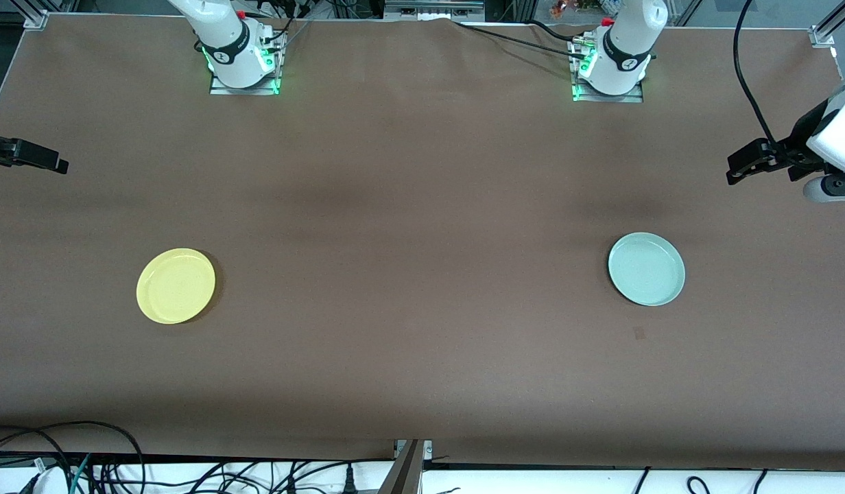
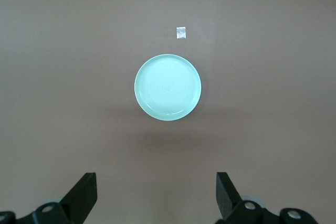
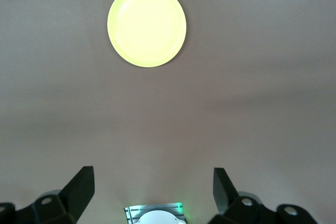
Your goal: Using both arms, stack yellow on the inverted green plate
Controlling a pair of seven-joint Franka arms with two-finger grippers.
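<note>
The yellow plate (image 1: 175, 285) lies rim up on the brown table toward the right arm's end, and it also shows in the right wrist view (image 3: 146, 25). The pale green plate (image 1: 646, 268) lies toward the left arm's end, seemingly hollow side up, and is centred in the left wrist view (image 2: 167, 87). My left gripper (image 1: 734, 170) hangs high over its end of the table, apart from the green plate, and is open and empty (image 2: 156, 187). My right gripper (image 1: 55, 163) hangs high over the other end, also open and empty (image 3: 154, 184).
A small square mark (image 1: 639, 333) sits on the cloth just nearer the front camera than the green plate. Both arm bases (image 1: 244, 65) (image 1: 611, 72) stand at the table's edge farthest from the camera. Cables (image 1: 86, 460) lie along the nearest edge.
</note>
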